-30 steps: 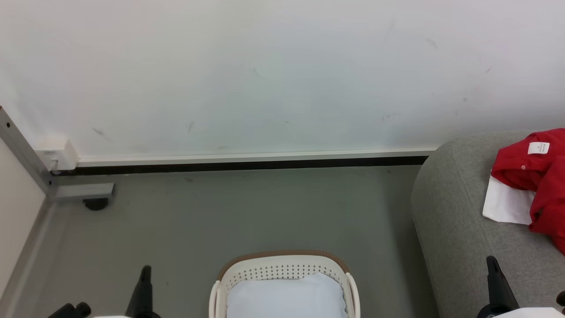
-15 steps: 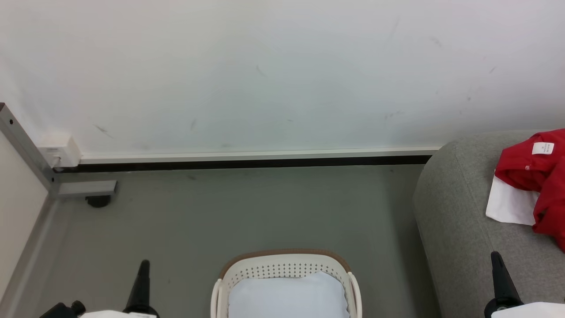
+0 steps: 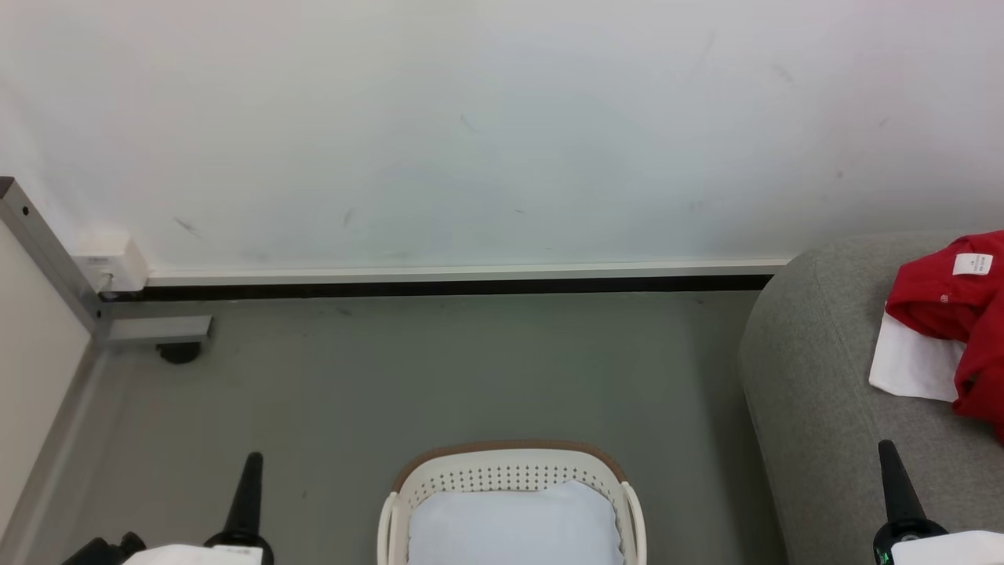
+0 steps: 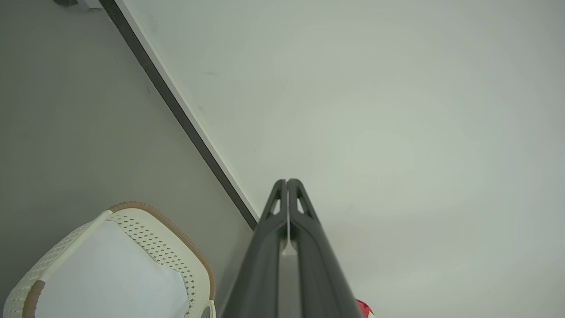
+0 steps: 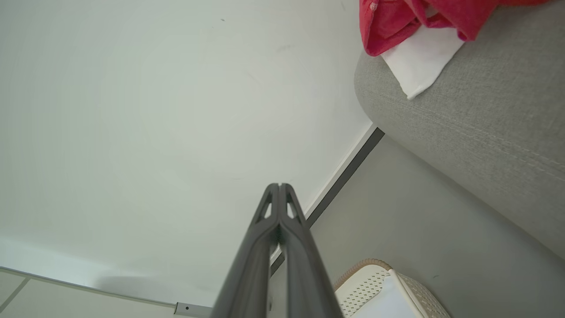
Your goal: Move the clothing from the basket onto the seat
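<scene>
The red clothing point(image 3: 957, 310) with a white panel and small label lies on the grey seat point(image 3: 816, 377) at the right; in the right wrist view the clothing point(image 5: 410, 17) rests on the seat point(image 5: 476, 132). The cream basket point(image 3: 510, 479) with its brown rim stands on the floor at bottom centre, holding a pale flat pad point(image 3: 514, 530). The basket point(image 4: 145, 229) also appears in the left wrist view. My left gripper point(image 3: 251, 459) is shut and holds nothing, left of the basket. My right gripper point(image 3: 886, 447) is shut, with nothing in it, over the seat's front.
A white wall point(image 3: 471, 133) with a dark baseboard point(image 3: 439, 289) runs behind the grey floor point(image 3: 439, 377). A grey metal frame with a caster point(image 3: 176, 351) stands at the left corner.
Both fingertips have risen a little in the head view. The whole picture has shifted slightly rightward, so the camera has moved. The clothing and basket lie as before.
</scene>
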